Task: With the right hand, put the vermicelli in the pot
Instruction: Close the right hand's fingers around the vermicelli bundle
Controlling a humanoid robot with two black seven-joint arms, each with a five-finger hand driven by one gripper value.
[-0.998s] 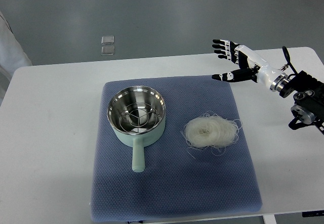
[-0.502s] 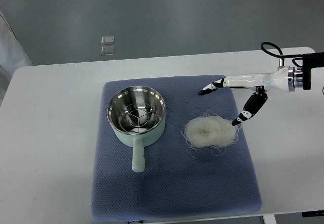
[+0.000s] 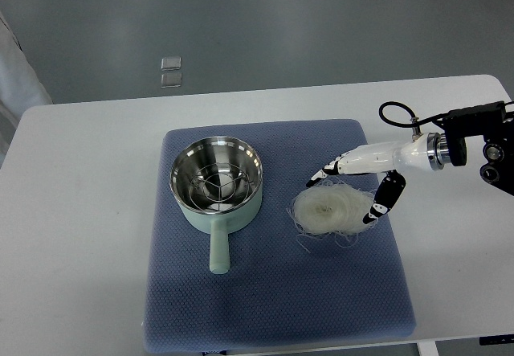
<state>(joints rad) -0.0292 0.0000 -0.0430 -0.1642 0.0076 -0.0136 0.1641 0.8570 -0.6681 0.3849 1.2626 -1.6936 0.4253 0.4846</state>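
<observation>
Vermicelli (image 3: 334, 210) nest on blue mat (image 3: 273, 292), right of pot (image 3: 216, 182); right hand (image 3: 353, 186) spread open astride it, gripping nothing; no legible writing.

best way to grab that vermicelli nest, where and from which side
Probably from above, across the middle of the vermicelli. It lies as a low, loose round nest flat on the blue mat, with stray strands at the rim, so an edge pinch would likely only pull threads. The right hand, fingers spread, already straddles its right side.
</observation>
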